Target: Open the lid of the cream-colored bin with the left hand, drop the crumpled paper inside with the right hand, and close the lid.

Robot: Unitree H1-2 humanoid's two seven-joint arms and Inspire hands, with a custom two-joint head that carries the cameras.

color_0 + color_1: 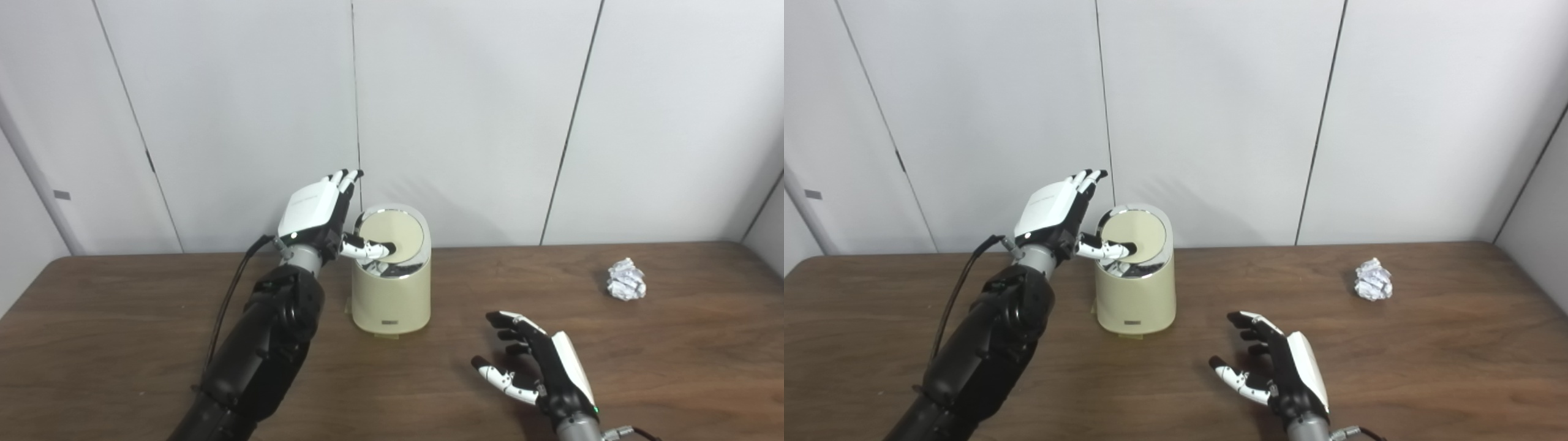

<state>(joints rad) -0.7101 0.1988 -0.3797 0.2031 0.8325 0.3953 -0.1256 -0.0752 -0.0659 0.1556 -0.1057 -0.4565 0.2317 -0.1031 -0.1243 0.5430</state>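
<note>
Left hand [315,214]: raised beside the bin, fingers spread upward, grasping nothing, thumb lying across the lid [392,236]. Cream-colored bin [391,294]: upright, mid-table [122,318]. Right hand [539,364]: released, fingers apart, low over table. Crumpled paper [626,279]: far right, well apart from both.

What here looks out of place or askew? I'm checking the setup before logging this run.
Nothing looks damaged or spilled. The cream-colored bin stands upright, its lid shut with the left hand thumb on it. The crumpled paper lies on the table, apart from the open right hand.
</note>
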